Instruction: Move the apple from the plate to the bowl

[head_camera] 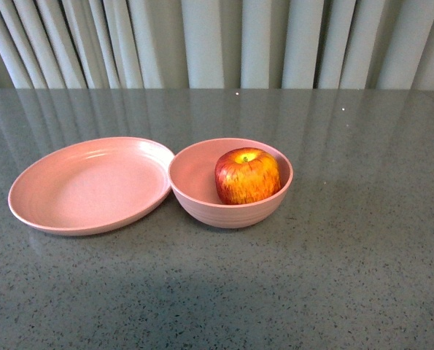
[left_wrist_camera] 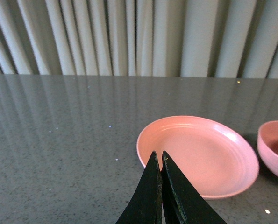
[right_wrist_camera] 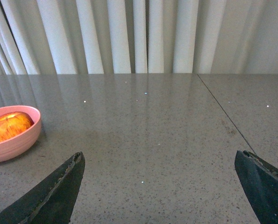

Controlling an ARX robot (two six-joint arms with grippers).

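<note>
The red, yellow-streaked apple (head_camera: 247,176) sits inside the deep pink bowl (head_camera: 202,197), stem up. Left of the bowl lies the shallow pink plate (head_camera: 93,184), with nothing on it, its rim touching the bowl's side. Neither arm shows in the front view. In the left wrist view my left gripper (left_wrist_camera: 158,155) is shut, its black tips together in front of the plate (left_wrist_camera: 197,154); the bowl's edge (left_wrist_camera: 272,144) shows beside it. In the right wrist view my right gripper (right_wrist_camera: 160,156) is open wide over bare tabletop, well away from the bowl (right_wrist_camera: 15,140) and apple (right_wrist_camera: 8,127).
A grey speckled tabletop (head_camera: 348,277) stretches all round the dishes. Pale pleated curtains (head_camera: 217,40) hang behind its far edge. A thin seam (right_wrist_camera: 223,112) crosses the table in the right wrist view.
</note>
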